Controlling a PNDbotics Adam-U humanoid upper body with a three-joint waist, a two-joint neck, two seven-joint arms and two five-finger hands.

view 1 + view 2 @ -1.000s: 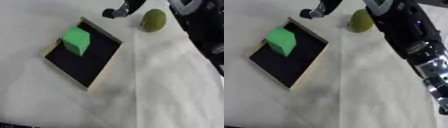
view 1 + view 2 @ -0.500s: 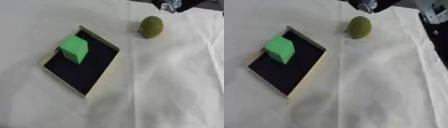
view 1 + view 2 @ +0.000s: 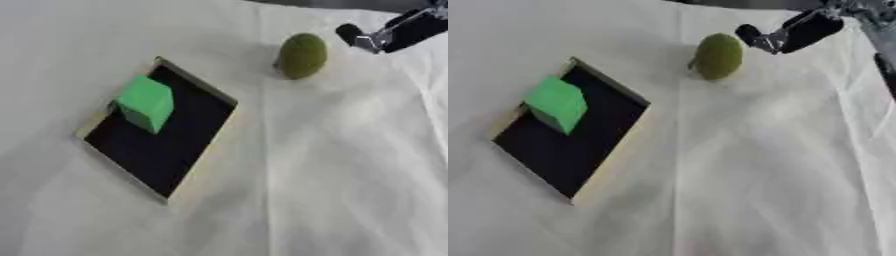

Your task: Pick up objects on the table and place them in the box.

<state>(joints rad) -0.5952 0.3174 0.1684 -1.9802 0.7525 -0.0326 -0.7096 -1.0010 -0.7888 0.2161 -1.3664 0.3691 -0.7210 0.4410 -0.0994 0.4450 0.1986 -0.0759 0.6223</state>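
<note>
Right eye view: right hand [image 3: 794, 34] reaches in beside the olive-green fruit [image 3: 717, 56], finger state unclear.

A creased white cloth [image 3: 350, 175] covers the whole table under soft light.

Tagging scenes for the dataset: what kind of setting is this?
Probably a lab tabletop test setup: white cloth over the table, a shallow black-lined box holding a green cube, one olive-green fruit-like object.

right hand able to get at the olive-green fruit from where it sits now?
Probably yes. The right hand hangs just beside the olive-green fruit, not touching, with only bare white cloth between. The box lies well off to the left.
</note>
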